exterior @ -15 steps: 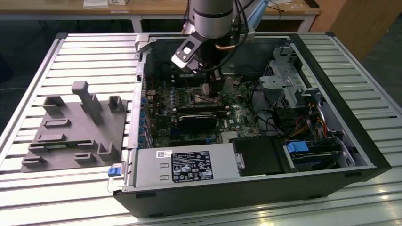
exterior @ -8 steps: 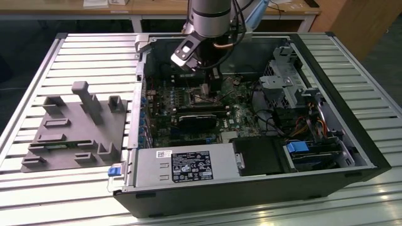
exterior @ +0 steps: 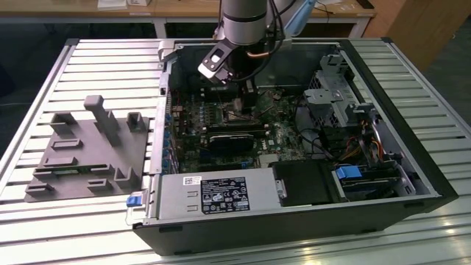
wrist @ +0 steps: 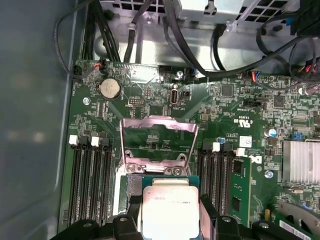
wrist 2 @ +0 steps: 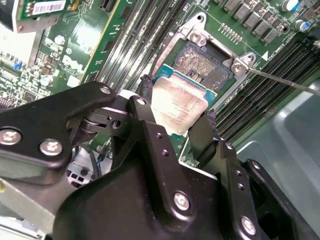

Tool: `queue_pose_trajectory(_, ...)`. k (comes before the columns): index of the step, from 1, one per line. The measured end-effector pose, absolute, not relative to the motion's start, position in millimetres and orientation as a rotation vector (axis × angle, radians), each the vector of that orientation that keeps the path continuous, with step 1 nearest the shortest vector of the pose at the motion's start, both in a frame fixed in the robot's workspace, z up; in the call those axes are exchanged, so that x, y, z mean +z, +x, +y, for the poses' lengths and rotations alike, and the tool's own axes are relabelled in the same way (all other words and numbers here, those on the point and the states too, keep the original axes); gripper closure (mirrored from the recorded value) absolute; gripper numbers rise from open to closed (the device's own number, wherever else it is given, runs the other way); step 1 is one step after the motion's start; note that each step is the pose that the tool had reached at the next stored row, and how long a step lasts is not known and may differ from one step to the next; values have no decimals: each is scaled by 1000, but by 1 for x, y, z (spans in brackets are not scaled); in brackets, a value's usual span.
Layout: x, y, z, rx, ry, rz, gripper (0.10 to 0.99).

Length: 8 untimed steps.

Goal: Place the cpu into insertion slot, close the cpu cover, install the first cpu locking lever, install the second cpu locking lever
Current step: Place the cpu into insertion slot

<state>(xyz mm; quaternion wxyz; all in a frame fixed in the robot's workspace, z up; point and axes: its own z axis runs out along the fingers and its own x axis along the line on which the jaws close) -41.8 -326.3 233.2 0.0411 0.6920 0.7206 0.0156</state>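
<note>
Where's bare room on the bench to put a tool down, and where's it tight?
Free: slatted table between the grey fixture and its far edge, and the near strip before the computer case. Crowded: inside the case, where the hand holds the cpu by the insertion slot, memory slots flanking.

The arm [exterior: 246, 19] hangs in from twelve o'clock in the exterior view, wrist pointing toward six, the gripper [wrist 2: 177, 102] with both black fingers [wrist 2: 204, 134] clamped on the cpu [wrist 2: 182, 95] edges.
</note>
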Motion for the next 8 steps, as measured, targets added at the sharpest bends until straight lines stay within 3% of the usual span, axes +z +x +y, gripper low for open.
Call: queue_pose_trajectory(8, 226, -44, -324, 46, 2155, 2170, 549)
